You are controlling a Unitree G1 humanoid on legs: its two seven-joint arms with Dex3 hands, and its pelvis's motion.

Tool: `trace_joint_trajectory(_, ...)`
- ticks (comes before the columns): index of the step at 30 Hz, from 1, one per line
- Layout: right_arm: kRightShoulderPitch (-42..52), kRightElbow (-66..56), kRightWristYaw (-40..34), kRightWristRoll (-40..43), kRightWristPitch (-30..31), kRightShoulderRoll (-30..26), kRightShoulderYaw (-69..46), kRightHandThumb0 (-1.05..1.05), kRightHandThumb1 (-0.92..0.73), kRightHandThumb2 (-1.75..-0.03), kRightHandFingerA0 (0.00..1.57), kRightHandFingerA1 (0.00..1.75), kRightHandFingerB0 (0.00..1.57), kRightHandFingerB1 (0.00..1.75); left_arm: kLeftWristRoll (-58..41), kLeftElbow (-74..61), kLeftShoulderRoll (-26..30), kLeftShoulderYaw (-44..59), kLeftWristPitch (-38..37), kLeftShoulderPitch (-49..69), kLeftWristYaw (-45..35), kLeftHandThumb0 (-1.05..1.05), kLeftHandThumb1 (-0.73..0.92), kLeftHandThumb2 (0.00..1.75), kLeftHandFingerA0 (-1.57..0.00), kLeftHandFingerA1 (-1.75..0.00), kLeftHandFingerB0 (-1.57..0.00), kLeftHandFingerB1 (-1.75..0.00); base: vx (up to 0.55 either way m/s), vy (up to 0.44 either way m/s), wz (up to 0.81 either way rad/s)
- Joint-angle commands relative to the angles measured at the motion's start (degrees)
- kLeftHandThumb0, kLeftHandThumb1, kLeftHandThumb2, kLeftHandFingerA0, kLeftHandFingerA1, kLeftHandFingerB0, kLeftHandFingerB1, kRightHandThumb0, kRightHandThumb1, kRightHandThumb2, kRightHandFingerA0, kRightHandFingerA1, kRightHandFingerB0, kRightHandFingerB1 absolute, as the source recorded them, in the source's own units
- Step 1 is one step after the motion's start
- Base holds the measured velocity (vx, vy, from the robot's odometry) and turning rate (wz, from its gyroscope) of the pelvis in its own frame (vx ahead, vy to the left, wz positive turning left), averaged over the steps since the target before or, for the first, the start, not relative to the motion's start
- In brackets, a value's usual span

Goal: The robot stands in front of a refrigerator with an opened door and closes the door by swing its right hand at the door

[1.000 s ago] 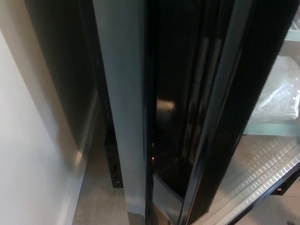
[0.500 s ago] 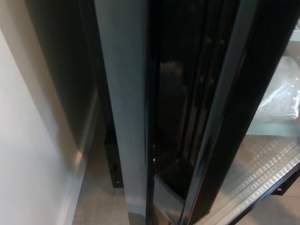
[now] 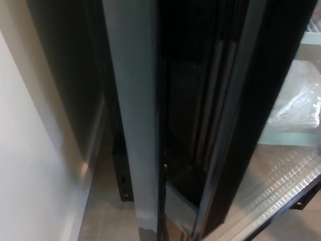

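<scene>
The tall black fridge door with a shiny glass face (image 3: 200,100) fills the middle of the view, running from 12 o'clock down to 6 o'clock. It stands open, edge-on to the camera, and leans a little to the right at the top. Its long grey metal edge strip (image 3: 131,110) runs down the left side of it. At 9 o'clock is a plain white wall (image 3: 25,165), with a dark gap between the wall and the door. At 7 o'clock a bit of pale tiled floor (image 3: 105,216) shows. At 4 o'clock, inside the fridge, is the shiny bumpy metal floor (image 3: 281,175). At 3 o'clock a crinkly clear plastic bag (image 3: 301,100) lies on a pale green shelf (image 3: 286,136). No robot hand shows, so I cannot tell how the fingers are.
</scene>
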Motion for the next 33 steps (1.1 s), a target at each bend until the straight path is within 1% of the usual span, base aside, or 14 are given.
trace_joint_trajectory(1,7.9,-1.6,11.7,-10.1,-0.7,-6.4,9.3,-0.92,-0.69,-0.97,0.0,0.0,0.0,0.0,0.6,0.8,1.8,-0.2,-3.1,0.9,1.7,-0.58,0.81,0.64,-0.31,-0.32,-0.24,-0.29,0.0,0.0,0.0)
trace_joint_trajectory(2,7.4,2.6,9.7,-14.0,-3.5,-8.1,8.4,-0.71,-0.66,-1.0,0.0,0.19,0.07,0.26,0.5,0.6,2.0,-0.2,-3.1,0.8,1.4,-0.55,0.82,0.64,-0.29,-0.32,-0.22,-0.29,0.0,0.0,0.0)
trace_joint_trajectory(3,6.9,7.8,7.1,-19.0,-6.8,-10.5,7.5,-0.71,-0.66,-1.0,0.0,0.19,0.07,0.26,0.5,0.3,2.2,-0.2,-3.1,0.7,1.0,-0.55,0.82,0.64,-0.29,-0.32,-0.22,-0.29,0.0,0.0,0.0)
trace_joint_trajectory(8,4.6,12.7,7.0,-21.1,-5.5,-13.6,9.1,-0.74,-0.69,-1.01,0.0,0.15,0.03,0.2,0.2,-0.3,2.5,0.0,-2.5,-0.2,0.6,-0.55,0.82,0.64,-0.29,-0.31,-0.22,-0.29,0.0,0.0,0.0)
trace_joint_trajectory(11,-5.4,27.6,8.1,-24.1,-0.4,-17.5,10.9,-0.75,-0.71,-1.02,0.0,0.17,0.02,0.2,0.6,0.0,2.6,-0.3,-3.2,-1.0,0.8,-0.55,0.82,0.64,-0.31,-0.32,-0.24,-0.29,0.0,0.0,-0.02)
trace_joint_trajectory(16,-8.2,31.9,6.7,-24.4,0.6,-18.7,11.5,-0.75,-0.71,-1.02,0.0,0.17,0.02,0.2,0.8,0.4,2.5,-0.5,-3.2,-1.2,1.0,-0.55,0.82,0.64,-0.31,-0.32,-0.24,-0.29,0.0,0.0,0.0)
trace_joint_trajectory(19,-15.9,44.6,7.5,-26.3,6.0,-21.3,11.5,-0.73,-0.73,-1.05,0.0,0.19,0.05,0.23,1.6,1.3,2.3,-1.1,-2.6,-2.4,1.4,-0.54,0.82,0.64,-0.32,-0.32,-0.25,-0.3,0.0,0.0,0.0)
trace_joint_trajectory(20,-18.3,48.5,7.4,-27.3,7.3,-22.2,11.9,-0.68,-0.9,-0.69,0.01,0.16,0.07,0.22,1.5,0.8,2.4,-1.1,-2.9,-2.2,1.2,-0.55,0.82,0.64,-0.31,-0.32,-0.24,-0.29,0.0,0.0,0.0)
trace_joint_trajectory(23,-19.6,50.6,7.0,-27.7,7.8,-22.8,12.2,-0.68,-0.9,-0.69,0.01,0.16,0.07,0.22,1.4,0.7,2.5,-1.1,-3.0,-2.1,1.2,-0.55,0.82,0.64,-0.31,-0.32,-0.24,-0.29,0.0,0.0,0.0)
trace_joint_trajectory(24,-24.6,58.8,6.3,-29.3,10.1,-23.9,13.3,-0.67,-0.87,-0.69,0.03,0.19,0.09,0.23,1.7,0.2,2.4,-1.4,-2.9,-2.4,1.1,-0.55,0.82,0.64,-0.32,-0.32,-0.25,-0.3,0.0,0.0,0.0)
trace_joint_trajectory(26,-28.2,64.7,5.7,-30.5,11.5,-24.7,14.2,-0.68,-0.87,-0.66,0.04,0.23,0.09,0.24,1.7,-0.1,2.3,-1.5,-2.9,-2.5,0.8,-0.54,0.82,0.64,-0.34,-0.33,-0.26,-0.3,0.0,0.0,0.0)
trace_joint_trajectory(27,-29.4,66.6,5.4,-30.8,11.9,-24.9,14.6,-0.68,-0.87,-0.66,0.04,0.23,0.09,0.24,1.5,-0.1,2.3,-1.4,-2.9,-2.5,0.6,-0.54,0.82,0.64,-0.34,-0.33,-0.26,-0.3,0.0,0.0,0.0)
trace_joint_trajectory(28,-31.7,70.0,5.0,-31.4,12.8,-25.2,15.4,-0.74,-0.69,-1.01,0.0,0.27,0.13,0.3,1.5,0.0,2.3,-1.5,-3.0,-2.6,0.5,-0.53,0.82,0.64,-0.34,-0.33,-0.25,-0.3,0.0,0.0,0.0)
trace_joint_trajectory(33,-40.4,81.5,5.3,-31.8,15.4,-25.7,17.8,-0.71,-0.65,-0.96,0.0,0.3,0.11,0.34,1.2,-0.1,2.1,-1.5,-2.6,-3.4,0.1,-0.54,0.82,0.64,-0.32,-0.32,-0.24,-0.29,0.0,0.0,0.0)
